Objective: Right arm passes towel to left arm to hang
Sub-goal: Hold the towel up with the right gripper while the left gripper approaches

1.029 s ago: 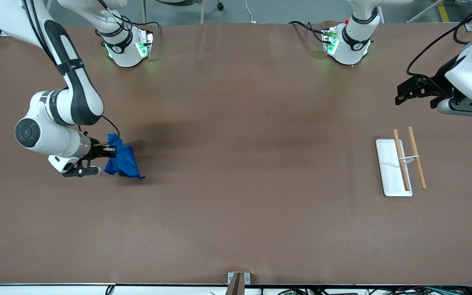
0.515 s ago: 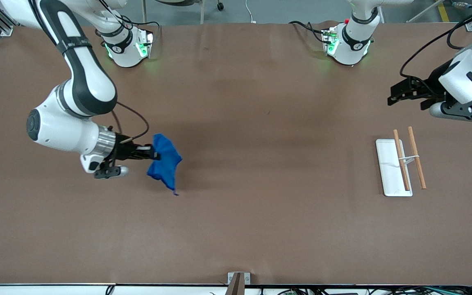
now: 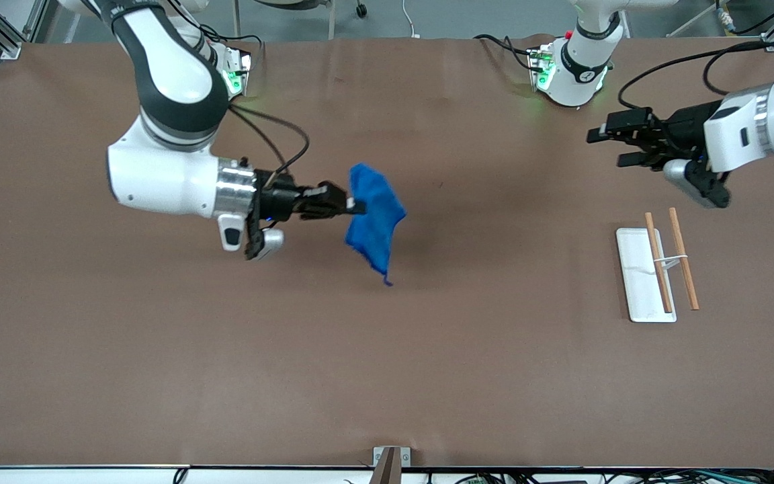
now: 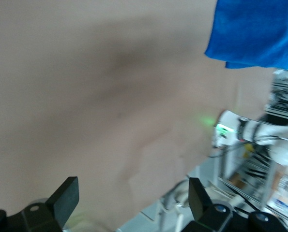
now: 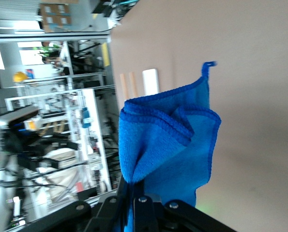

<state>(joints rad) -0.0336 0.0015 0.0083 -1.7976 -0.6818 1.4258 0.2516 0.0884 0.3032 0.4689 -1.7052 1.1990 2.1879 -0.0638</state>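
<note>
The bright blue towel [image 3: 373, 218] hangs bunched in the air over the middle of the table, pinched at one edge by my right gripper [image 3: 355, 205], which is shut on it. In the right wrist view the towel [image 5: 168, 145] hangs from the closed jaws, its small loop [image 5: 209, 64] at one corner. My left gripper [image 3: 607, 145] is open and empty in the air over the left arm's end of the table, its jaws facing the towel. The left wrist view shows its two fingers spread wide and the towel [image 4: 254, 33] at a distance.
A white tray [image 3: 637, 282] with a two-bar wooden rack [image 3: 670, 261] on it sits at the left arm's end of the table, below my left gripper. The rest of the brown table [image 3: 387, 363] is bare.
My right arm has lifted the towel off the table and carried it from its own end toward the middle. My left gripper has moved toward the middle and turned toward the towel.
</note>
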